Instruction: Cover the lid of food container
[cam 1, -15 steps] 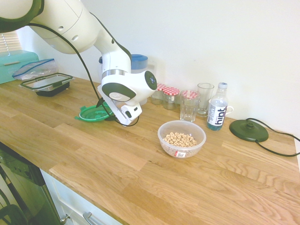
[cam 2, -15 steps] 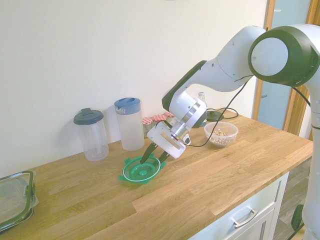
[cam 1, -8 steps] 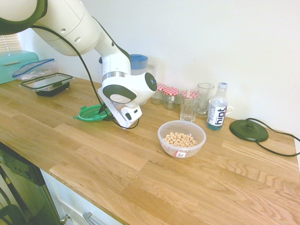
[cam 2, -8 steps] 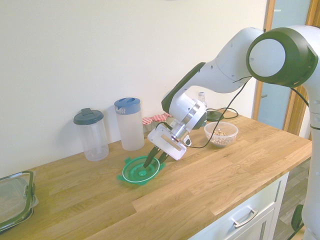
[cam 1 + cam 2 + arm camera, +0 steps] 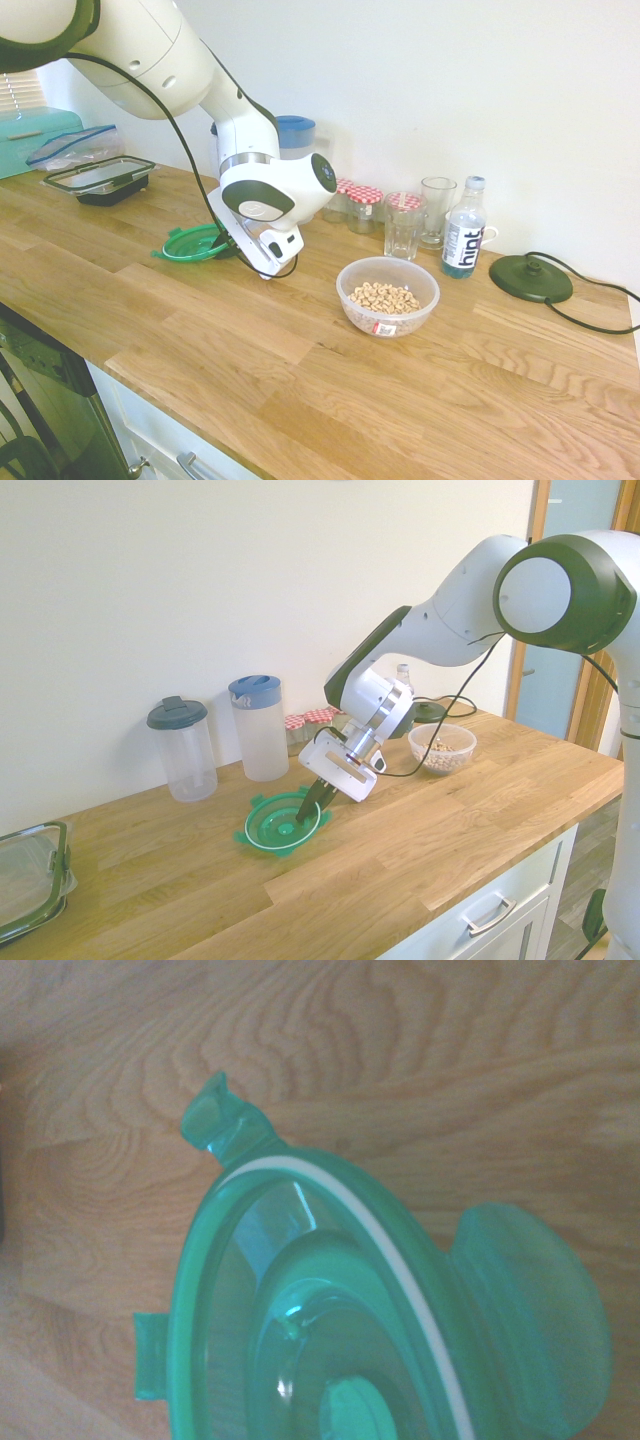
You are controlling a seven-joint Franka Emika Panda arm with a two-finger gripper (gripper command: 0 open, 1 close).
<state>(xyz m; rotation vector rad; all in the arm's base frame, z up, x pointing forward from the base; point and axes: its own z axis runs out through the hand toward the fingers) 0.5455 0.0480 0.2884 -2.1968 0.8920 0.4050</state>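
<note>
The green translucent lid (image 5: 188, 243) (image 5: 272, 826) (image 5: 330, 1340) lies on the wooden counter with its underside up, its near edge slightly raised. My gripper (image 5: 229, 246) (image 5: 311, 807) comes down at a slant on the lid's rim, on the side facing the bowl, and its jaws are shut on that rim. The wrist view shows the lid close up, with its white arc and clip tabs. The food container (image 5: 388, 296) (image 5: 441, 748), a clear round bowl of cereal rings, stands uncovered on the counter, apart from the lid, further along towards the water bottle.
Two clear jugs (image 5: 259, 727) (image 5: 182, 748) stand by the wall behind the lid. Jam jars (image 5: 358, 205), two glasses (image 5: 403, 226), a water bottle (image 5: 463, 240) and a black kettle base (image 5: 530, 277) line the wall. A black-rimmed box (image 5: 100, 178) sits at the far end.
The jaws have closed on the lid's rim. The lid has slid a little away from the bowl and tipped slightly.
</note>
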